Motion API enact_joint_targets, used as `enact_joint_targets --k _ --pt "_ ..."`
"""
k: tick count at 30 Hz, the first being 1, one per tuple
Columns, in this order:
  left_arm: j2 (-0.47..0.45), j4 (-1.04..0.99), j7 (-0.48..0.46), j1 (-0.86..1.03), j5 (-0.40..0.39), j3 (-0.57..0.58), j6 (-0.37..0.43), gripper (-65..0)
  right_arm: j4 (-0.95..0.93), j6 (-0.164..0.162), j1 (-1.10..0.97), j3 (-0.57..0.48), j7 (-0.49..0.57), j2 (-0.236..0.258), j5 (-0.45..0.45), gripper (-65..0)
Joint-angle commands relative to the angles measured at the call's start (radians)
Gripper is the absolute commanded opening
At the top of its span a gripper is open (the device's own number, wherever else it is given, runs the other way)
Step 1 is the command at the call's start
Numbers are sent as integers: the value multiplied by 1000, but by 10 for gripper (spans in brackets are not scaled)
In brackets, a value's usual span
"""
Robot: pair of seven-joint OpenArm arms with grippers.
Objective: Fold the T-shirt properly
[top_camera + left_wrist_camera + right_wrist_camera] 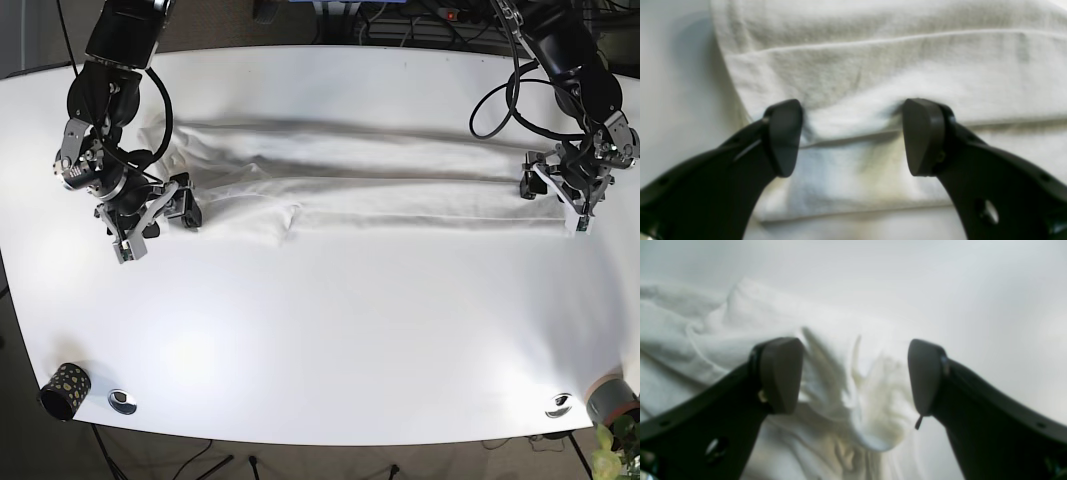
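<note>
Up close, the left claw [853, 136] is standing with its jaws spread apart over the folded edge of the T-shirt [873, 76], one dark pad on either side of a small raised ripple in the cloth. Whether the pads are pressing on the fabric is hard to make out, since the wrist view is soft and blurred there. The right claw [853, 376] is likewise gaping, with nothing clamped, its pads straddling a bunched, crumpled end of the T-shirt [846, 400]; the cloth nearest the lens is smeared out of focus, and the lower arms of both claws are being cut off by the picture edges.

Seen from the base view, the T-shirt [380, 180] is lying as a long narrow band across the far half of the white counter [330, 330], flat along most of its length and rumpled at the end beside the right claw [172, 208]. The left claw [555, 195] is sitting at the opposite end of the band. Both arms are reaching down from the far edge, wrists bent toward the cloth, with black cables looping around them.

Near the front edge, a dark speckled cup [64, 390] is standing at one corner, two small metal discs [122, 401] are lying on the counter, and a grey pot with a plant [612, 420] is being partly cropped at the other corner.
</note>
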Motion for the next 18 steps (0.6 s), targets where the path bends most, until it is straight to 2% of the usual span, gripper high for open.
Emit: enact_joint_targets --k 1,6,12,18 --pt "-11 10 12 -10 0 0 -1 -211 -1 1 34 -12 12 9 17 -178" --pt "-11 7 12 -10 0 0 -1 -211 21 9 48 -71 9 14 24 -178" --pt "-7 9 12 -10 0 0 -1 -211 130 9 -18 -77 -20 14 18 -178" --pt "-6 10 12 -10 0 0 -1 -212 29 1 34 -77 -18 3 17 -178"
